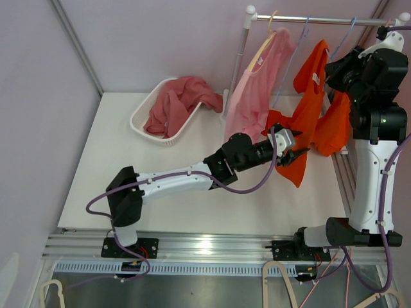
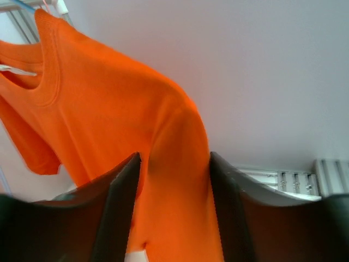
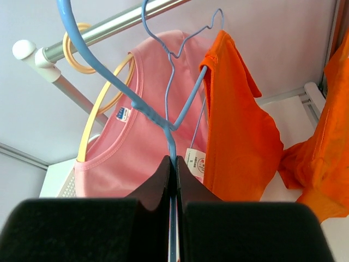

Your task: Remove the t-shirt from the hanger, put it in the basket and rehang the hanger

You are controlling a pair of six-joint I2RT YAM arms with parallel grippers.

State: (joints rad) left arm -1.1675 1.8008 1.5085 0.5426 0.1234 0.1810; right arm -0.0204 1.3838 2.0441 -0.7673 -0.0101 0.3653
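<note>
The orange t-shirt [image 1: 313, 96] hangs partly off a blue hanger [image 1: 349, 31] on the rail and sags down to the left. My left gripper [image 1: 292, 154] is closing on a bunched fold of its lower part; in the left wrist view the t-shirt [image 2: 109, 109] fills the gap between the fingers of the gripper [image 2: 174, 155]. My right gripper [image 1: 335, 69] is up by the rail. In the right wrist view the gripper [image 3: 175, 159] is shut on the blue hanger [image 3: 163, 117], with the t-shirt [image 3: 240, 125] draped on its right arm.
A pink shirt [image 1: 253, 90] on a yellow hanger hangs just left of the orange one on the metal rail [image 1: 308, 19]. A white basket [image 1: 142, 126] with pink clothing [image 1: 173, 102] stands at the back left of the white table. The rail's post [image 1: 237, 64] rises behind.
</note>
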